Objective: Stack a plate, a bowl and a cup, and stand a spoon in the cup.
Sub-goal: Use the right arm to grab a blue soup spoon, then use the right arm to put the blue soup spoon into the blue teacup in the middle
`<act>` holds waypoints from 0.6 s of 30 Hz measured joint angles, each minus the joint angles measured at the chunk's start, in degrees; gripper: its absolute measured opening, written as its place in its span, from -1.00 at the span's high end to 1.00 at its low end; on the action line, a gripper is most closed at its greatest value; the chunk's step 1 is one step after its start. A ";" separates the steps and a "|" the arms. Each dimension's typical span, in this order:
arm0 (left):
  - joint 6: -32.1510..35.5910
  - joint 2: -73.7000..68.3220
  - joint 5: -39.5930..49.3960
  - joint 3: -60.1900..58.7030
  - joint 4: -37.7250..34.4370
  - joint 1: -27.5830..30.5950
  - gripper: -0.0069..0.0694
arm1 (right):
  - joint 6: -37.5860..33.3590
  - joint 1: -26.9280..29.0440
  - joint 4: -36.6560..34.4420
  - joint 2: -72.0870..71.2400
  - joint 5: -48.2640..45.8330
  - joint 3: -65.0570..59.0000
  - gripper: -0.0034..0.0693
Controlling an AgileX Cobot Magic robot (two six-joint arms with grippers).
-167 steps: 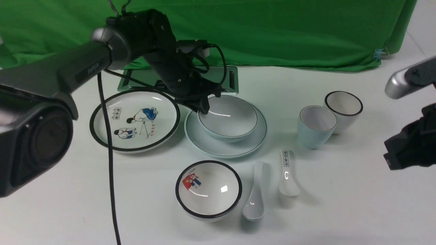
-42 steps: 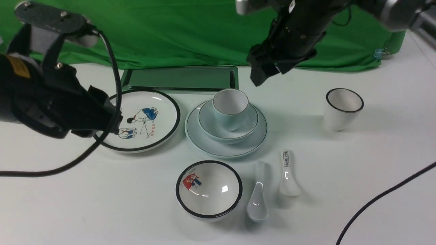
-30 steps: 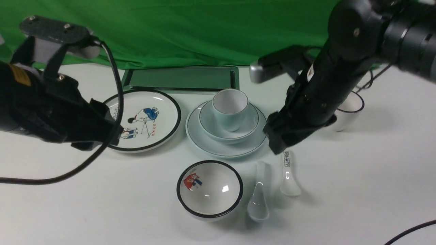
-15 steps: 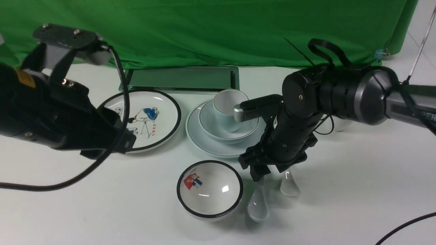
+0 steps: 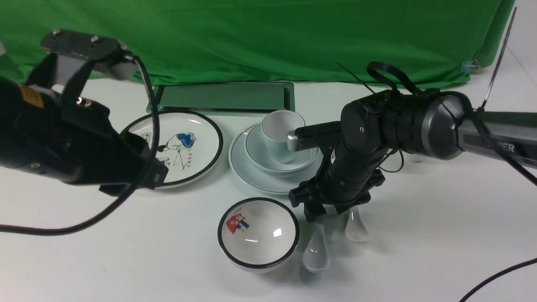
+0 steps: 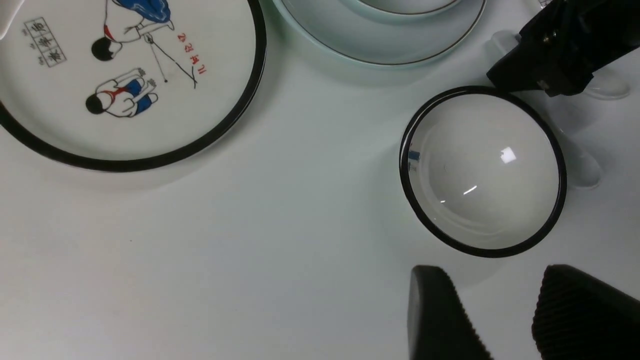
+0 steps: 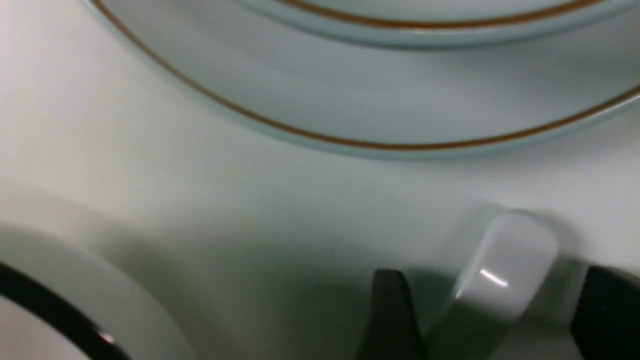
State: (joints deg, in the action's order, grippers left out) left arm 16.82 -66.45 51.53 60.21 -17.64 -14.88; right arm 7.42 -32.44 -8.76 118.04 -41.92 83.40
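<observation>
In the front view, the plain plate (image 5: pixel 251 178) lies flat on the tabletop (image 5: pixel 176 251), carrying the plain bowl (image 5: pixel 262 157) with the pale-blue cup (image 5: pixel 281 140) upright inside it. The cartoon plate (image 5: pixel 201 147) lies at their 9 o'clock, and the green tray (image 5: pixel 222 97) at about 11. The black-rimmed bowl (image 5: pixel 259 233) stands at about 6 to 7 o'clock from the plain plate. The plain white spoon (image 5: pixel 316 253) lies near that bowl, toward its 4 o'clock (scoop end at 6, handle toward 12). The spoon with the marked handle (image 5: pixel 356 228) is at the plain spoon's 2 o'clock, partly covered. The right pincer (image 5: pixel 329 211) reaches down at the plain spoon's handle; the left pincer (image 5: pixel 136 183) covers the cartoon plate's 8 o'clock side.

In the left wrist view, the left pincer's fingers are apart, with nothing between them.

In the right wrist view, the right pincer's fingers are apart, one on each side of the plain white spoon's handle (blurry up close); I cannot tell whether either touches it.
</observation>
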 joint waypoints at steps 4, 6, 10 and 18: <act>0.00 0.00 0.04 0.00 0.00 0.00 0.18 | -3.08 0.00 -0.26 0.05 -3.21 0.90 0.29; 0.05 0.00 0.04 0.00 0.00 0.00 0.18 | -4.47 0.00 -0.45 -0.19 -4.66 1.58 0.46; 0.05 0.00 0.04 0.00 0.05 0.00 0.18 | -7.42 0.00 -0.27 -4.37 -4.09 4.95 0.41; 0.05 0.05 -2.41 0.00 0.46 0.00 0.18 | -12.46 0.00 0.03 -11.04 26.69 10.40 0.41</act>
State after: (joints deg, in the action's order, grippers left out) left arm 16.87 -66.40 49.12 60.21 -17.19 -14.88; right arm -5.04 -32.44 -8.73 107.01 -15.24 93.80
